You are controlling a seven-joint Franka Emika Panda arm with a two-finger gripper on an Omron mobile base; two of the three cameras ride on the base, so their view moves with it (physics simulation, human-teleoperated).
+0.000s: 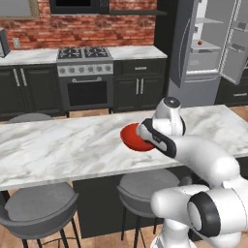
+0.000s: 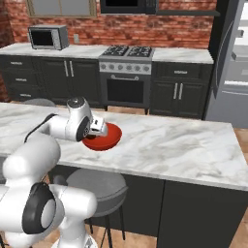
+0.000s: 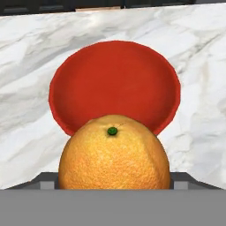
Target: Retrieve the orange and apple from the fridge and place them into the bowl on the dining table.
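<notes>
Over dining table (image 1: 58, 145): gripper (image 3: 114, 187) holds orange (image 3: 114, 152); bowl (image 3: 114, 84) at twelve o'clock. Next: advance, release.

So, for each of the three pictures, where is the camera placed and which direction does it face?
Left base view: behind the arm on its left, facing the dining table, stove and open fridge; the white arm rises at lower right.
Right base view: behind on its right, facing the table, stove and microwave; the arm rises at lower left.
Hand view: on the hand, looking down at the bowl past the orange held between the fingers.
All three share the red bowl on the marble.
</notes>
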